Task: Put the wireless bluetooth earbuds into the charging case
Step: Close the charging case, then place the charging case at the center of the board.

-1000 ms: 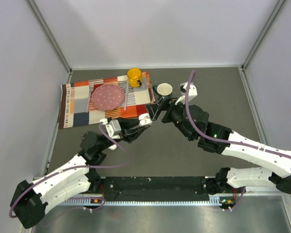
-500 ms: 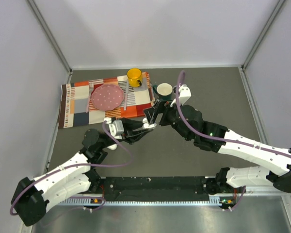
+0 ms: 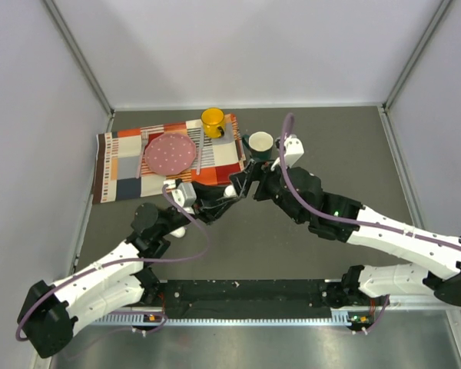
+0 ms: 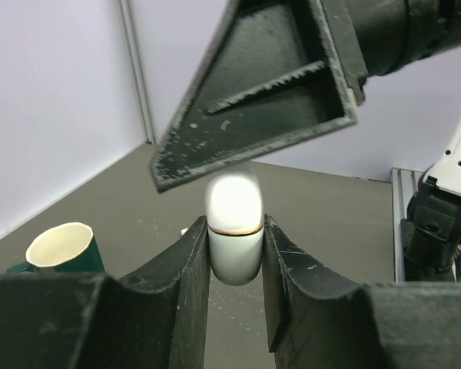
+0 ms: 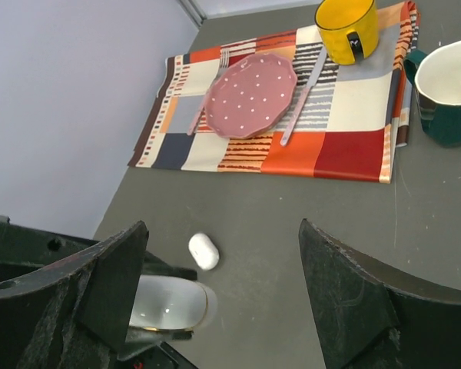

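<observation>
From above: left jaws pinched shut on the charging case (image 3: 230, 190), lifted over the middle of the desk (image 3: 346, 146), close to the near edge of the checked cloth (image 3: 123, 165). Right jaws spread wide just beside the case, holding nothing. Behind them, off the cloth corner, a dark green mug (image 3: 260, 142), white inside turned up to the camera. On the cloth, a yellow mug (image 3: 213, 121) at the far edge and a pink plate (image 3: 169, 152) with white dots; inside of the yellow mug too small to judge here. From the left wrist: case (image 4: 234, 223) clamped between the two black fingers (image 4: 188, 277), one rounded half standing out past the tips, thin gold seam at tip level. Lid closed, so contents of the case hidden. One dark finger of the right jaws (image 4: 253, 84) hanging right over the free end of the case; touching or not, impossible to tell. Green mug (image 4: 61, 250) low on the left, standing on the desk (image 4: 330, 215), pale inside visible. From the right wrist: fingers (image 5: 100, 292) far apart at both lower corners, the case (image 5: 169, 304) low between them, in the grip of the left jaws. One earbud (image 5: 203, 251) lying alone on the desk (image 5: 292, 223), near the case but outside it. Beyond, the cloth (image 5: 346, 146) with the plate (image 5: 250, 96), a fork (image 5: 207, 92) on one side and a knife (image 5: 300, 108) on the other. Yellow mug (image 5: 346, 31) and green mug (image 5: 453, 84) both upright, the green one showing a plain white inside.
</observation>
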Robot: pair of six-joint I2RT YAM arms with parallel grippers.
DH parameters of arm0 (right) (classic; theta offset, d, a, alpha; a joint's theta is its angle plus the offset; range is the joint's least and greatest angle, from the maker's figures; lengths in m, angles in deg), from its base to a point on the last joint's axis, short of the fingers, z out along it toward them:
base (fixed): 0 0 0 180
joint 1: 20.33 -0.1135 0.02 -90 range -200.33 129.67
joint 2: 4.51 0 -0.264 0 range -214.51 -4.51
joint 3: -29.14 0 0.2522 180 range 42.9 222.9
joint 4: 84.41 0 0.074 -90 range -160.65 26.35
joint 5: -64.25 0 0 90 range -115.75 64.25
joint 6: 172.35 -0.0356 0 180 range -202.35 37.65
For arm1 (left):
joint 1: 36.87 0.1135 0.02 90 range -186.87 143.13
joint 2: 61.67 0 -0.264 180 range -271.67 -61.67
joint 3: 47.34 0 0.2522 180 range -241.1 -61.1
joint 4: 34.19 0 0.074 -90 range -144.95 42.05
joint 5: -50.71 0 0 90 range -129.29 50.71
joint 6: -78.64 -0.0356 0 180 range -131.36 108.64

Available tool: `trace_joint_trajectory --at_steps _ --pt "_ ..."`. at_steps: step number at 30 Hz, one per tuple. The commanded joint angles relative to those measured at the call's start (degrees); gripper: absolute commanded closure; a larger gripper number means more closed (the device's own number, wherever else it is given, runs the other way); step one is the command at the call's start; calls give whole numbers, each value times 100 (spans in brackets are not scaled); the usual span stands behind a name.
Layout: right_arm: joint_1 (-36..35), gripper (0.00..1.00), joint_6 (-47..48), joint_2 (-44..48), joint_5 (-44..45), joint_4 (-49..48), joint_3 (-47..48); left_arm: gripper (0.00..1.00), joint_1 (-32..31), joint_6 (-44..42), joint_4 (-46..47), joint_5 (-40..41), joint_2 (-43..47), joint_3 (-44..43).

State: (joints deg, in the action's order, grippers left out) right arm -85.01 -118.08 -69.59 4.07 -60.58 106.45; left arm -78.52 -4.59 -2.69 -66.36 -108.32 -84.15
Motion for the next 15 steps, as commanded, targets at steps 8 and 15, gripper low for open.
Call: trace_joint_trajectory --at_steps 8,15 --pt "35 19 -153 478 989 74 -369 100 8 632 -394 817 -124 -507" --pt "297 18 -1085 1058 2063 601 -818 100 288 1721 -2011 687 -958 -1298"
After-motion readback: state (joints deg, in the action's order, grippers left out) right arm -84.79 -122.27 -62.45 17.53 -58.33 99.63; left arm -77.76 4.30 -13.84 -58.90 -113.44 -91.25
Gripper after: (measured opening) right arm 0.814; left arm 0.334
